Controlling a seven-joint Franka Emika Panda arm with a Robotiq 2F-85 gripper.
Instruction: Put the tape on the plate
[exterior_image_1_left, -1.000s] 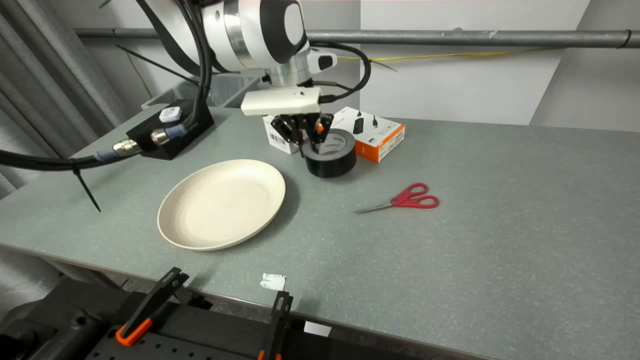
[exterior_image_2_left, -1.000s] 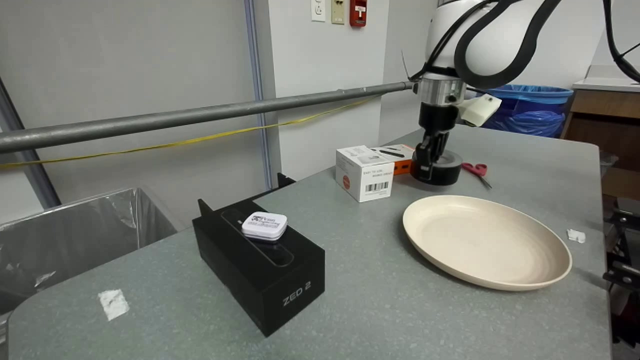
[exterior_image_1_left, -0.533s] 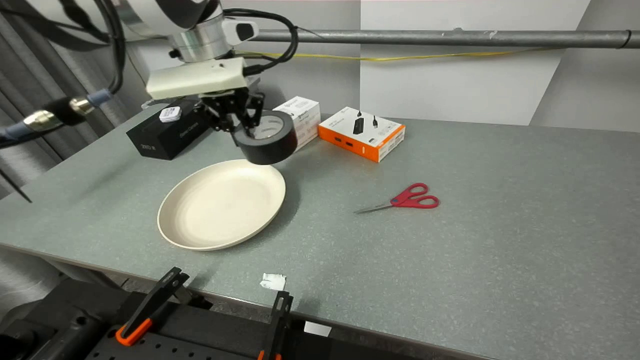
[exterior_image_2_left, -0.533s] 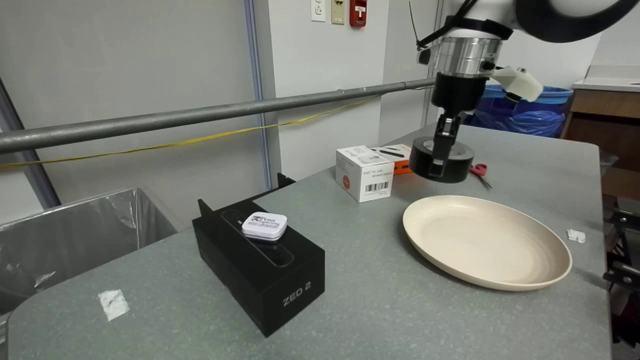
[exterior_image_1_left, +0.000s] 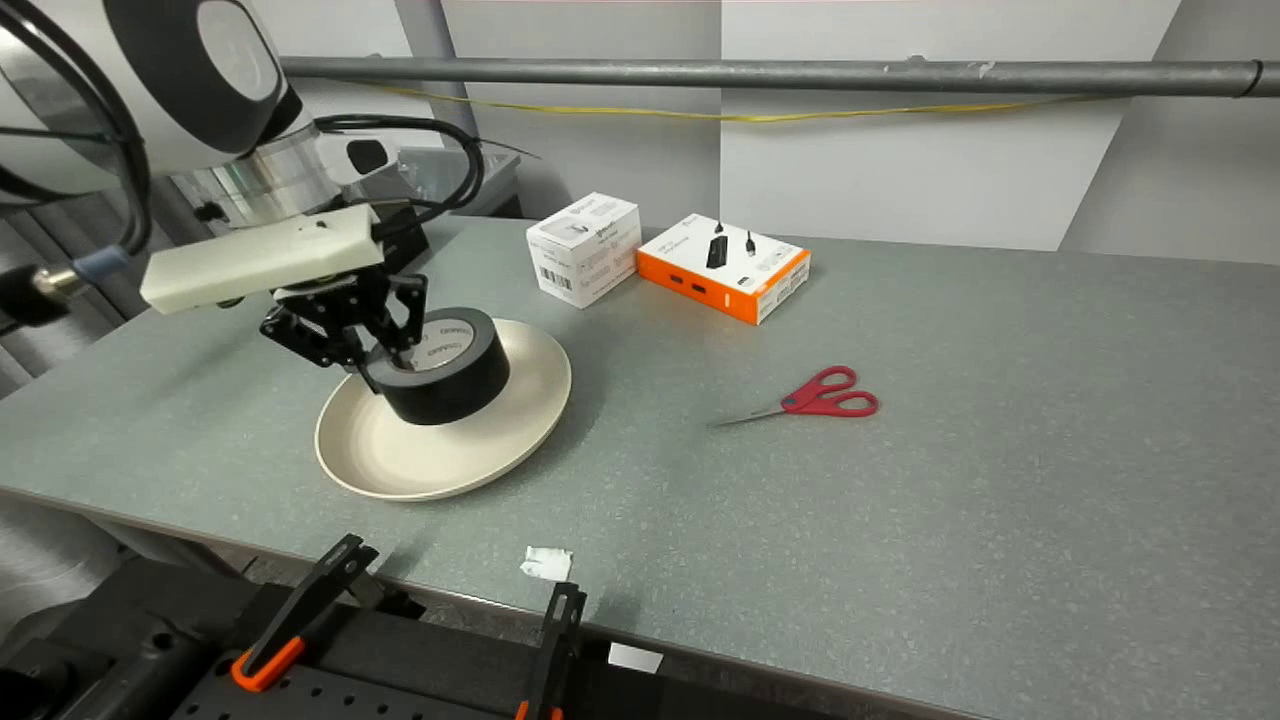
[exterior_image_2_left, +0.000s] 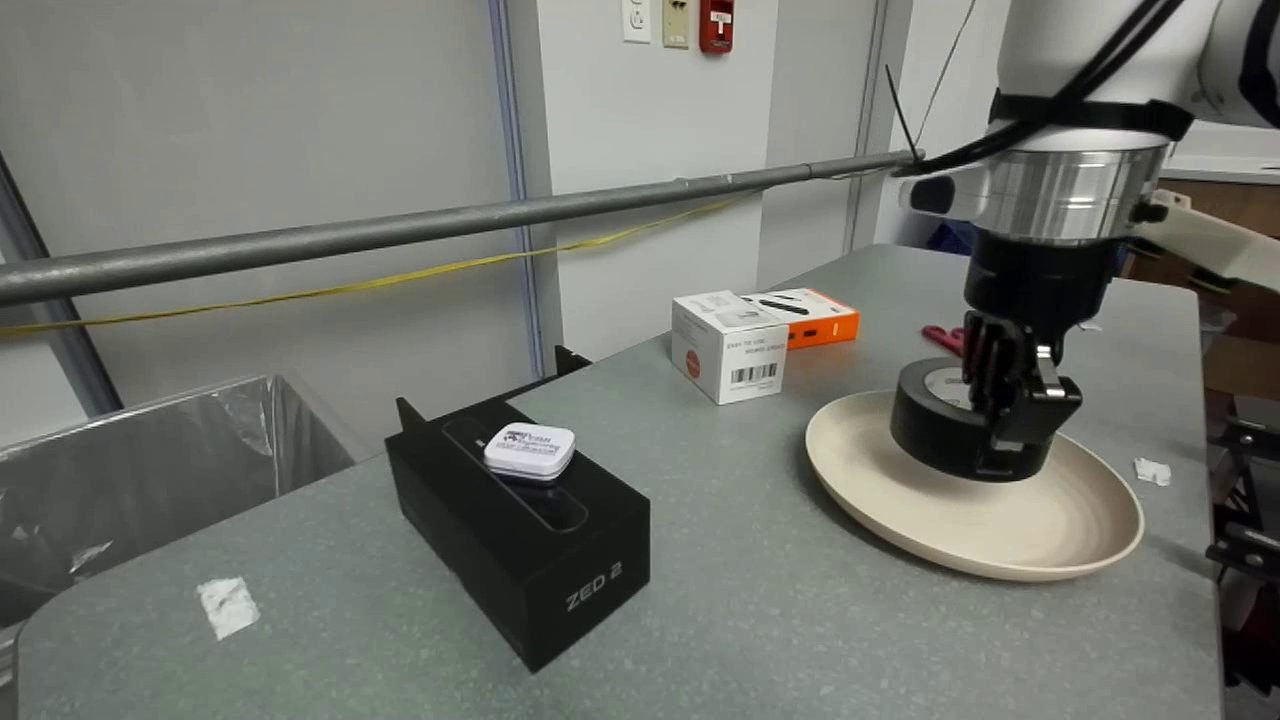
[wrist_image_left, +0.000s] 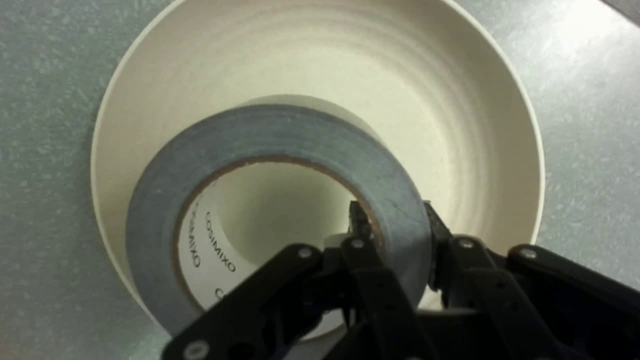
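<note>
Tool (wrist_image_left: 396, 222) downward beneath wrist (exterior_image_2_left: 1075, 195), fingers (wrist_image_left: 441, 250) in a pinch

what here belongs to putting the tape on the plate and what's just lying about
Part of the job:
black tape roll
gripper holding it
cream plate

Just lying about:
red-handled scissors
white box
orange-and-white box
black ZED 2 box
white case atop it
white scraps

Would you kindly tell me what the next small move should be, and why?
I would probably lower the hand a little, straight down, before opening it. It grips the wall of the tape, which is over the plate in all three views, and a shadow on the plate beside it in the wrist view hints at a gap beneath, though contact is hard to tell.
</note>
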